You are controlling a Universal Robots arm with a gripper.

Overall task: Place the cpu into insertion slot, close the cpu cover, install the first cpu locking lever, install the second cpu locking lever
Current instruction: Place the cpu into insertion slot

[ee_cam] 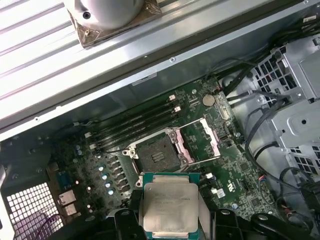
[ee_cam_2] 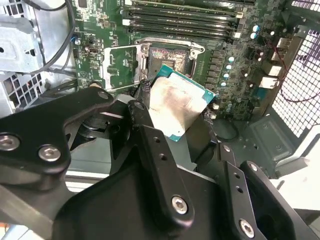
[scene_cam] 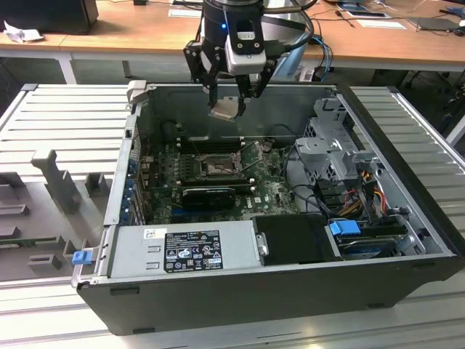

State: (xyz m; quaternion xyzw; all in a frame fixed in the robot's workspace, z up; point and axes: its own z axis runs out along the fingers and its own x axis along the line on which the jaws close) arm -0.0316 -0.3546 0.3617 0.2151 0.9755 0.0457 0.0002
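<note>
Small flat square cpu (ee_cam: 167, 207), gripped in the black claw (scene_cam: 228, 105), is best kept level, squared to the square black insertion slot (scene_cam: 216, 169) and lowered unforced. Its top is seen dull silver-grey, green-edged. It is held above the open dark case (scene_cam: 290, 291), at 12 o'clock of the slot in the exterior view, the thin silver-metal cpu cover (ee_cam: 183, 146) swung open.
</note>
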